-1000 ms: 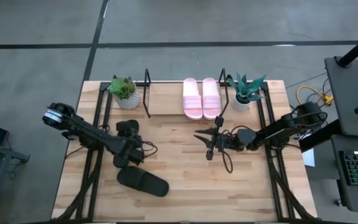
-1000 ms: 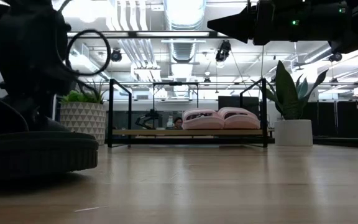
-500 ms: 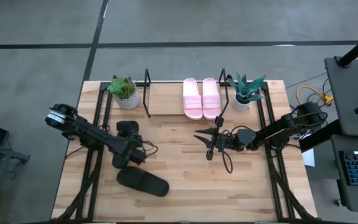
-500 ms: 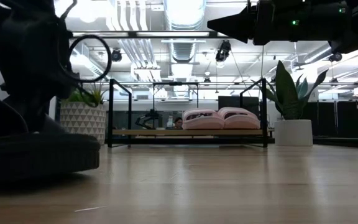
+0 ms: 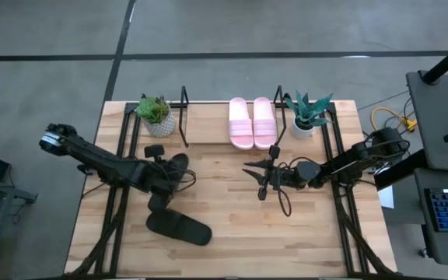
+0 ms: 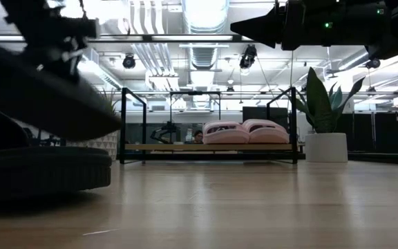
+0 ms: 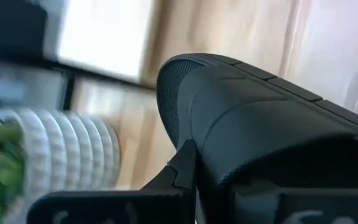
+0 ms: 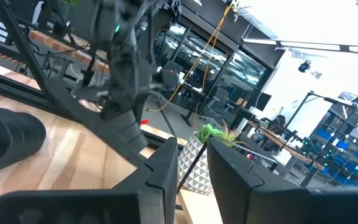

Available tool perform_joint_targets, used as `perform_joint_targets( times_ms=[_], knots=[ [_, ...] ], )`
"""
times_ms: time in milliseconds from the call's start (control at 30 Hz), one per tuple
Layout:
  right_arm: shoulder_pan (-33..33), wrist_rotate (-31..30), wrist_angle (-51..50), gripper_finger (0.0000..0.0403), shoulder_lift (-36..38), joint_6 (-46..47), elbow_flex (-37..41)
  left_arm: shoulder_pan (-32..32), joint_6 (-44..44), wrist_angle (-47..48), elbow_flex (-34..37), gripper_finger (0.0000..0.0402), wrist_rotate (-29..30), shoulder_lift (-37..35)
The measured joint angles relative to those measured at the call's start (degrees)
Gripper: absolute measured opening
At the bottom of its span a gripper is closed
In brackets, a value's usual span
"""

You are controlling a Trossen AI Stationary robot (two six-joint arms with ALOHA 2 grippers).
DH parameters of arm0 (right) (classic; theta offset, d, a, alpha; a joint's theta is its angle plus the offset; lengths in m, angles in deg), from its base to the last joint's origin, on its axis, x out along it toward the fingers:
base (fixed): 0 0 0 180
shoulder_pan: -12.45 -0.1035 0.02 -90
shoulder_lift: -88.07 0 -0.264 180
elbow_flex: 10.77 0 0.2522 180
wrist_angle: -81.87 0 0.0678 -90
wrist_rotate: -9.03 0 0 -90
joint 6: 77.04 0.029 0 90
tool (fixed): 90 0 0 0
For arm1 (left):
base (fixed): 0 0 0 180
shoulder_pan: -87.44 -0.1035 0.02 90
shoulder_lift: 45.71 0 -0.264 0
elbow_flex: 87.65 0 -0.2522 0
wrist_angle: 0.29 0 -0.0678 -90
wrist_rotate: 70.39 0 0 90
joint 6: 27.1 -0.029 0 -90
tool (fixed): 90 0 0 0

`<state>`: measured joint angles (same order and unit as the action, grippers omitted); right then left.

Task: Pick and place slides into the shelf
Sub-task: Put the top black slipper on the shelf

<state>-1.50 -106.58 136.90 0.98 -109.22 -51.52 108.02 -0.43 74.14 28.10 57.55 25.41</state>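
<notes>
Left gripper point(image 5: 171, 167) clamped on a black slide point(image 5: 176, 166), held clear of the table point(image 5: 232, 225), in front of the shelf point(image 5: 183, 117) on its left-hand side. Low view shows that slide tilted in the air. Second black slide point(image 5: 179, 226) lies flat on the table, farther from the shelf. Two pink slides point(image 5: 252, 123) sit side by side on the shelf's right half. Right gripper point(image 5: 261, 177) hovers in front of the shelf, fingers seemingly almost together and empty.
</notes>
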Motion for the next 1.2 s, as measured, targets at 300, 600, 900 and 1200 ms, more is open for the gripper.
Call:
perform_joint_targets(
  times_ms=[300, 600, 900, 1200],
  knots=[
    [0.01, 0.01, 0.02, 0.0069, 0.00, 0.00, 0.00, 0.03, -22.07, -22.44, -5.84, 0.0000, 5.76, 0.10],
    [0.01, 0.01, 0.02, 0.0075, 0.00, 0.00, 0.00, -6.65, -43.85, -33.25, -9.77, 0.0000, 15.87, 4.79],
    [0.00, 0.00, 0.04, 0.0075, 0.00, -0.40, 0.00, -19.42, -55.58, -46.83, -11.65, 0.0000, 15.93, 8.65],
    [0.01, -0.01, -1.95, 0.0071, 0.00, -3.80, 0.02, -29.05, -56.02, -46.94, -15.19, 0.0000, 15.63, 14.98]
  ],
)
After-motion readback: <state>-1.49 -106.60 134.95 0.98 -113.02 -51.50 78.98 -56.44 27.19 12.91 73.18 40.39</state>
